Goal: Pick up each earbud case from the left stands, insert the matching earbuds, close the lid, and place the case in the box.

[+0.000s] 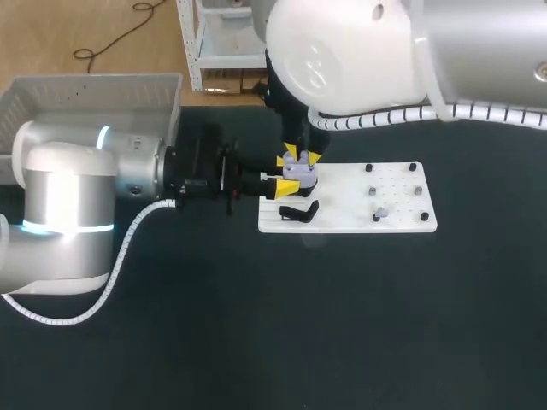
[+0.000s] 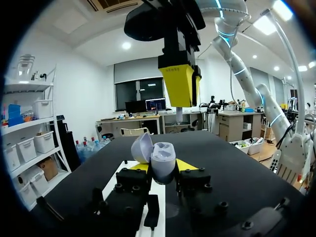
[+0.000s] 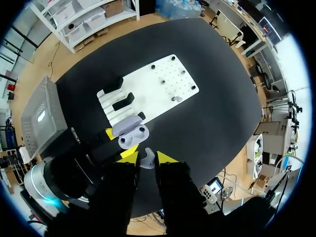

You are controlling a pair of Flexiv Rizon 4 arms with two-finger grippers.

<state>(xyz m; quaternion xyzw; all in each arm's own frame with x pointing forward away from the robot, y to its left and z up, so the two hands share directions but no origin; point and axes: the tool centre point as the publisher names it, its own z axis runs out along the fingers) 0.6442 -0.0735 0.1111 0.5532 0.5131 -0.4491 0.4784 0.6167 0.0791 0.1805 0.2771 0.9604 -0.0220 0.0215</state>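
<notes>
Left gripper (image 2: 163,166) clenched on open earbud case (image 2: 163,155), held level over left end of board (image 1: 393,218) — lid (image 2: 142,147) up so sockets face right gripper (image 3: 147,156) directly above, which seemingly pinches grey earbud (image 3: 146,161) for insertion. Box (image 1: 85,94) far left.

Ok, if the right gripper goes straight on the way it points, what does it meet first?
Probably the open earbud case held in the left gripper, just ahead of the earbud that the right gripper carries; exact alignment is hard to judge.

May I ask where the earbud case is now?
Head view: the earbud case is in the left gripper, over the white board's left end, just below the right gripper.
</notes>
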